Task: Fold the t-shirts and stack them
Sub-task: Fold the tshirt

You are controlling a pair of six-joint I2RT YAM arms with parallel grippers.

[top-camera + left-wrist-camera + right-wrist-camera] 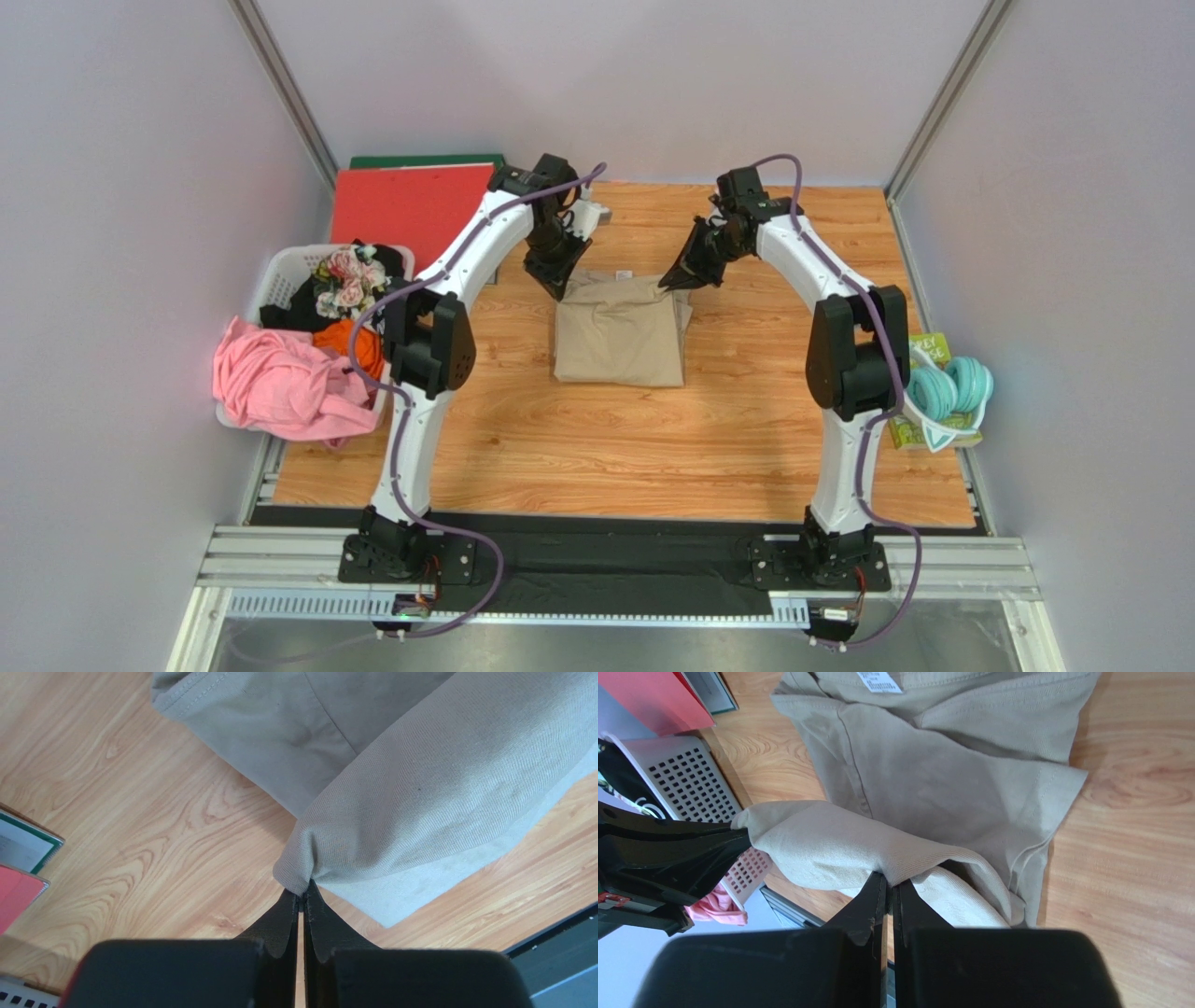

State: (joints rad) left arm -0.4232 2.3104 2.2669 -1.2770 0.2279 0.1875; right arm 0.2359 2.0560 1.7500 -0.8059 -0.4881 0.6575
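Observation:
A tan-beige t-shirt (619, 333) lies partly folded in the middle of the wooden table. My left gripper (560, 284) is shut on its far left corner; in the left wrist view the cloth (421, 791) is pinched at the closed tips of the left gripper (302, 894). My right gripper (678, 280) is shut on the far right corner; in the right wrist view the lifted edge (829, 847) bunches at the closed tips of the right gripper (889, 882). A small white label (880, 681) shows at the far seam. Both grippers hold the far edge a little above the rest.
A white laundry basket (277, 280) at the left holds a pink cloth (281, 381), an orange one and a floral one. A red board (410, 205) on a green one lies at the back left. A teal and yellow bundle (943, 389) sits at the right edge.

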